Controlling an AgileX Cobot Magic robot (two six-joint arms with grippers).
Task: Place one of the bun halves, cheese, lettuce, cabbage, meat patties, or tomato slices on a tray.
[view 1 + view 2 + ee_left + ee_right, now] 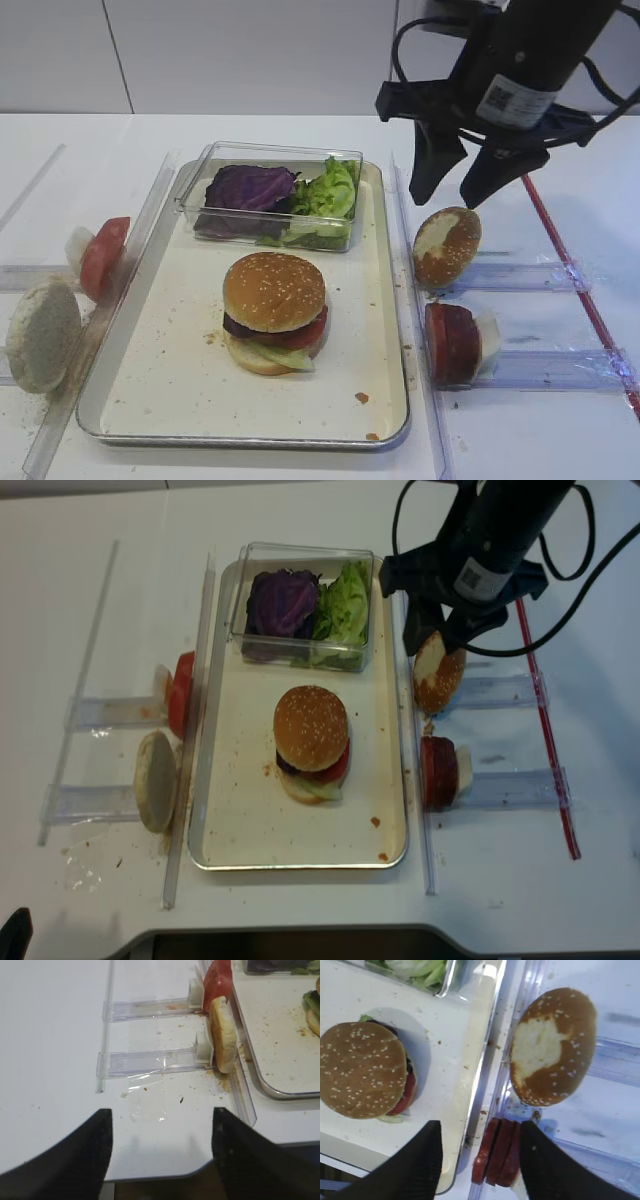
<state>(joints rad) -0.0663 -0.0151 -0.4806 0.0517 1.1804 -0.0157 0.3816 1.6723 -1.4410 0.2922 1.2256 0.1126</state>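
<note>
Right gripper [480, 1160]: jaws were apart, holding nothing.
Left gripper [160, 1152]: jaws were apart, holding nothing.
Sesame bun top [362, 1069]: on the burger on the tray [455, 1075], left of the right jaws.
Meat patties [500, 1152]: between the right jaws, lower down.

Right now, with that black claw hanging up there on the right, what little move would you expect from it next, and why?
Its next move can't be told from this moment. The right gripper hangs open and empty above the brown bun with the pale patch, which leans in its clear holder beside the tray. The burger on the tray already looks stacked, so the gripper may be done, but I am unsure.
</note>
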